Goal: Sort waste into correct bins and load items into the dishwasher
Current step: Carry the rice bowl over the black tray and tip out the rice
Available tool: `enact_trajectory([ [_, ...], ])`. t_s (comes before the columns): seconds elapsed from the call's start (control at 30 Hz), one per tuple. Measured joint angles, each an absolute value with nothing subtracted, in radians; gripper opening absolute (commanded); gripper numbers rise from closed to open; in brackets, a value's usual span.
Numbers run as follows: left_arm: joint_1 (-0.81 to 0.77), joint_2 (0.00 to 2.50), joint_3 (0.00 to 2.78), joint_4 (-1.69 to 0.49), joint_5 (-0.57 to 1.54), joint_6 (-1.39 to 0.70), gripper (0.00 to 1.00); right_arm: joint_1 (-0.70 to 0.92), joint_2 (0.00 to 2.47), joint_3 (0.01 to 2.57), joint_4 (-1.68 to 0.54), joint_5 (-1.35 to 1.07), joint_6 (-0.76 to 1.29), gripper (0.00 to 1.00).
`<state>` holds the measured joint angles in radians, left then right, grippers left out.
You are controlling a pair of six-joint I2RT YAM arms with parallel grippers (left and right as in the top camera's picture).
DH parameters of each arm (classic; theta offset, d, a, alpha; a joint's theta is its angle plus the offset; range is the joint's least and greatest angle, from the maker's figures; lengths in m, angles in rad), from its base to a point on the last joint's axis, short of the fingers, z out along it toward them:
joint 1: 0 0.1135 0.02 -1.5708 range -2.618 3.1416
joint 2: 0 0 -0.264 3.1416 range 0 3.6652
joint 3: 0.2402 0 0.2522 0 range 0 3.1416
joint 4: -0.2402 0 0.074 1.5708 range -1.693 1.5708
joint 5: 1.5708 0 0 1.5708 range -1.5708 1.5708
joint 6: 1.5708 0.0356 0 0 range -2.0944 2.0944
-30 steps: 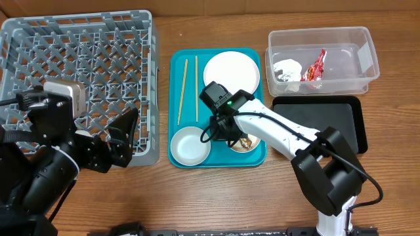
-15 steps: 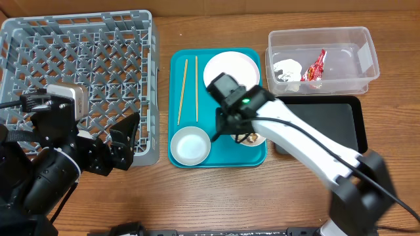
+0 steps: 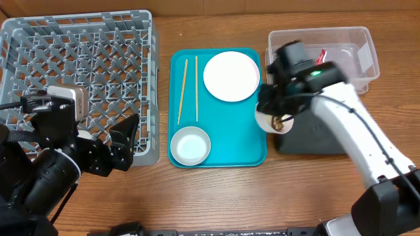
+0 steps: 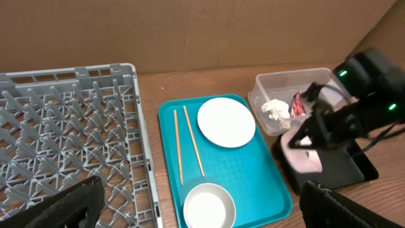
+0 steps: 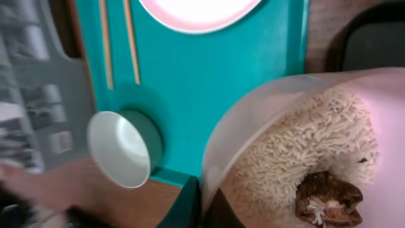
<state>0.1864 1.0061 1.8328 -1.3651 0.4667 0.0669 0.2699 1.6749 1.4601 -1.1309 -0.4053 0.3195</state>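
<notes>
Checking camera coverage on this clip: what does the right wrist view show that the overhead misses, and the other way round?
Only the right wrist: the rice inside the pink bowl, heaped around a brown lump. Only the overhead: the clear tub and the open left end effector. Both: the teal tray, chopsticks, plate and small white bowl.

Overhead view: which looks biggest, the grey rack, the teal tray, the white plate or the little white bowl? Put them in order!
Biggest to smallest:
1. grey rack, by far the biggest
2. teal tray
3. white plate
4. little white bowl, the smallest
</notes>
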Motion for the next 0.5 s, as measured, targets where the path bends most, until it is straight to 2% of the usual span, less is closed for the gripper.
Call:
enact_trajectory([
  [0.5, 0.186, 1.006, 1.833, -1.365, 0.463, 0.067, 1.0, -0.186, 1.675, 1.15, -1.04, -1.024, -0.04, 0.04],
])
